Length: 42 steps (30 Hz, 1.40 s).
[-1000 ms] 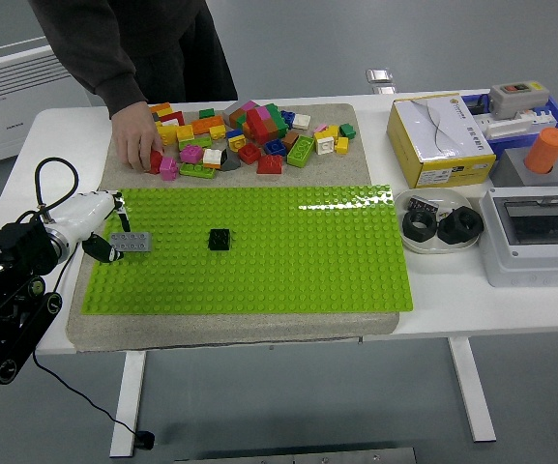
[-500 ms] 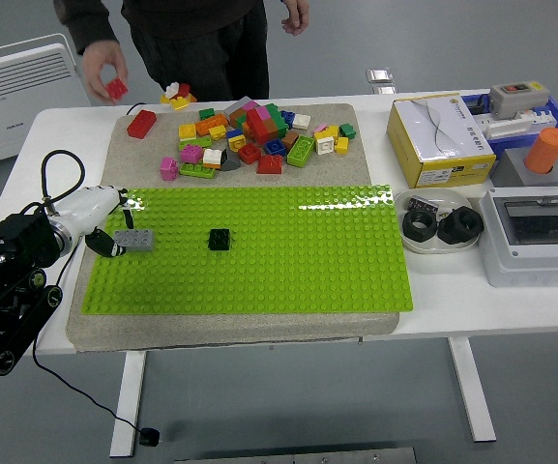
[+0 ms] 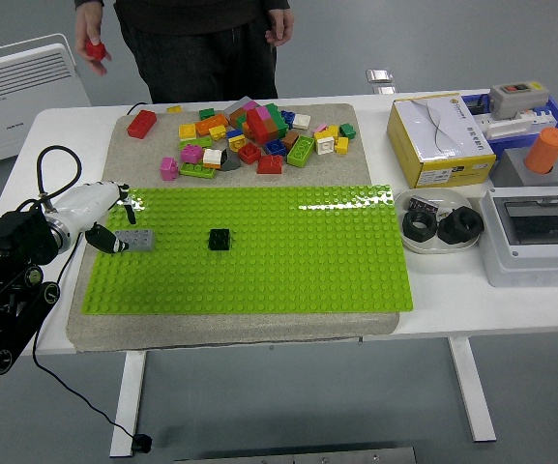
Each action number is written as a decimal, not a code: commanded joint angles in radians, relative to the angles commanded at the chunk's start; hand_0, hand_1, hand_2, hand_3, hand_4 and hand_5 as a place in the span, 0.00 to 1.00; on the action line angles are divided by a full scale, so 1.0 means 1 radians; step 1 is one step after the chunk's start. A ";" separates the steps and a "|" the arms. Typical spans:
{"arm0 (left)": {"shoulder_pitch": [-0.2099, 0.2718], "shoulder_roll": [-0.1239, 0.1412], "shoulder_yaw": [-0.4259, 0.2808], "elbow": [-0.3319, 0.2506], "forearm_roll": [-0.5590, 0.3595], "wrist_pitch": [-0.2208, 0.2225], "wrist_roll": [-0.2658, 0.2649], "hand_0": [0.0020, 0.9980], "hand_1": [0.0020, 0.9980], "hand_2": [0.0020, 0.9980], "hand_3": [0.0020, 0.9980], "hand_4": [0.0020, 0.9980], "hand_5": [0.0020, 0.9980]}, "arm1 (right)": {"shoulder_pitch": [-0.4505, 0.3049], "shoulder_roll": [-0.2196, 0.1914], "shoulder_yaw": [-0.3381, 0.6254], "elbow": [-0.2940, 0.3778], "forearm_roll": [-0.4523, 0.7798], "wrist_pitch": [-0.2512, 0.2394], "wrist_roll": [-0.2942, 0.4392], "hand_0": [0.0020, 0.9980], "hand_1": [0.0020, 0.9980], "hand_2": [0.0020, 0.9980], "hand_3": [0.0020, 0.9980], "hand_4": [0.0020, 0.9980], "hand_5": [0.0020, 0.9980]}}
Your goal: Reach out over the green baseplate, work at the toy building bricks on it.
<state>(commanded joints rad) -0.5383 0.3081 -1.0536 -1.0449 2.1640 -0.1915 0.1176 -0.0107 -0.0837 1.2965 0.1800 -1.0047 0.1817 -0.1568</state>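
The left hand [image 3: 104, 220] is sitting at the left end of the green baseplate [image 3: 288, 251], and compared with a second ago it is barely shifting: the white hand is staying by the grey brick [image 3: 135, 240], with dark fingertips at the brick's left edge. Whether the fingers are actually clamping the brick or only touching it, I cannot tell from this view. The grey brick itself is lying on the studs near the plate's left edge, in much the same spot as in the earlier pictures, well apart from the small black brick [image 3: 220, 240] further right. The bigger change is happening at the far side of the bench [image 3: 433, 290]: the person, who was reaching into the loose brick pile [image 3: 249, 135] a second ago, is now standing back with a red brick [image 3: 95, 48] held up in a hand [image 3: 90, 37], clear of the mat, and a red brick [image 3: 142, 123] is now lying alone at the pile's left. That is leaving the baseplate free for the robot, so the seating of the grey brick is probably the step in hand. The right arm is not showing.
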 joint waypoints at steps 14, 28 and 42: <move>0.053 -0.015 -0.067 -0.087 0.022 -0.024 0.006 1.00 1.00 1.00 0.57 0.63 0.00 | -0.002 0.000 -0.013 0.000 0.012 -0.004 0.001 0.69 0.67 0.82 0.95 0.88 1.00; 0.074 -0.003 -0.063 -0.146 0.013 -0.099 0.039 1.00 1.00 1.00 0.78 0.77 0.00 | -0.004 -0.002 -0.020 0.000 0.017 -0.006 0.003 0.69 0.67 0.82 0.95 0.88 1.00; 0.051 -0.004 -0.045 -0.069 0.030 -0.075 0.033 1.00 1.00 1.00 0.79 0.77 0.00 | -0.003 -0.004 -0.020 0.000 0.015 -0.005 0.003 0.69 0.67 0.82 0.95 0.89 1.00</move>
<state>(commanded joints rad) -0.4870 0.3041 -1.0990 -1.1139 2.1936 -0.2661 0.1506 -0.0138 -0.0872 1.2762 0.1800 -0.9901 0.1770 -0.1534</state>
